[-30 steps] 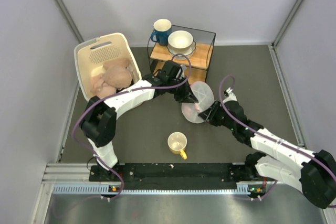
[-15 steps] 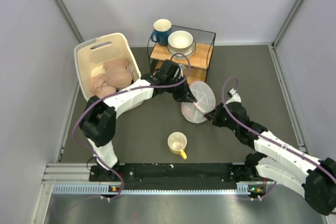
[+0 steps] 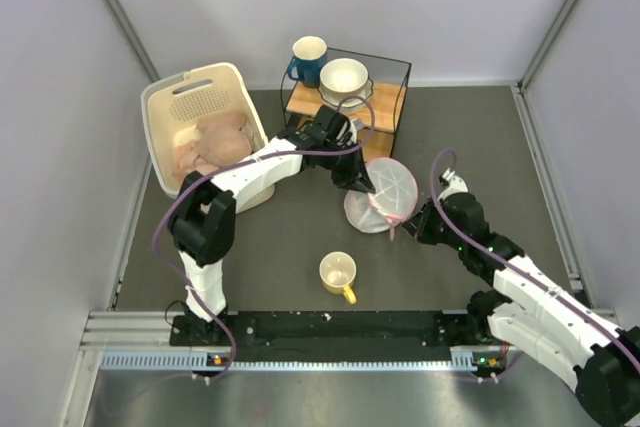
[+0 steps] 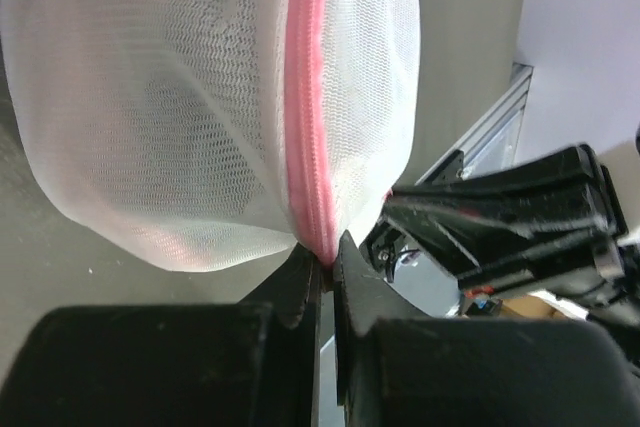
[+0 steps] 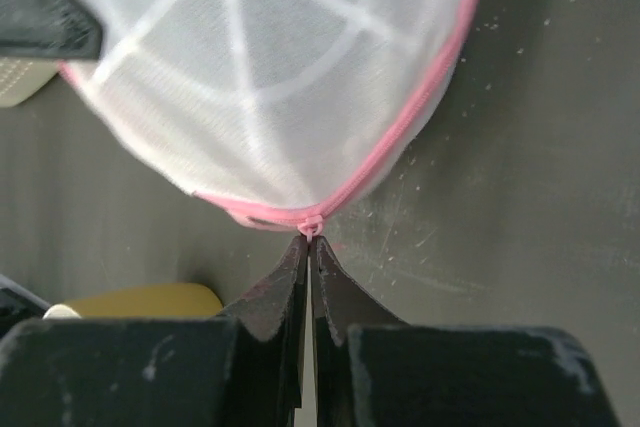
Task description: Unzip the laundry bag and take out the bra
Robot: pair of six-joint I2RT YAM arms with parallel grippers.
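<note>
The laundry bag (image 3: 385, 192), white mesh with a pink zip rim (image 4: 306, 97), is held between both grippers a little above the table. My left gripper (image 3: 362, 183) is shut on the pink rim at the bag's left side (image 4: 322, 259). My right gripper (image 3: 402, 228) is shut on the small pink zip pull (image 5: 313, 228) at the bag's near right edge. The bag fills the top of the right wrist view (image 5: 260, 67). The bra is hidden. Only a faint pink tint shows through the mesh low in the bag (image 4: 165, 242).
A yellow mug (image 3: 338, 273) stands just in front of the bag and shows in the right wrist view (image 5: 150, 299). A cream basket (image 3: 190, 102) with peach cloths is at the back left. A black-framed wooden shelf (image 3: 385, 107) holds a white bowl (image 3: 343, 77), with a blue mug (image 3: 308, 57) beside it.
The right gripper has drawn back toward the near right along the rim. The left gripper and the bag have hardly moved, and the bag now looks fuller.
</note>
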